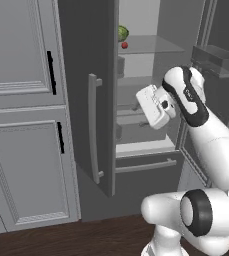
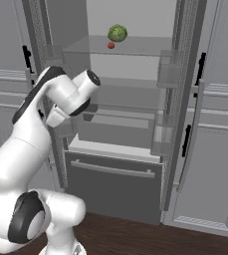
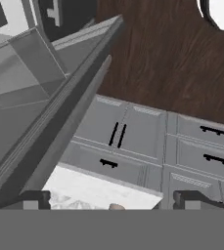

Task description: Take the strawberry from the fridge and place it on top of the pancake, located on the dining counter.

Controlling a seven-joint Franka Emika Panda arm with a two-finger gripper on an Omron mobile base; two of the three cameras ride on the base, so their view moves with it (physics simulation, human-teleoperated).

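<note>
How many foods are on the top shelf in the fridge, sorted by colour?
Red: 1, the strawberry
Green: 1, the leafy ball
Total: 2, both on the top glass shelf of the open fridge

The white arm is bent at the elbow, its hand [image 3: 111, 200] empty with fingers spread wide.

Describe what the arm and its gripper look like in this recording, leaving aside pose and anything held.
The arm is built of glossy white rounded segments with dark grey to black bands and caps at the joints. A white boxy hand sits at its end. The gripper has two small dark grey blocky fingertips. No cables are visible.
</note>
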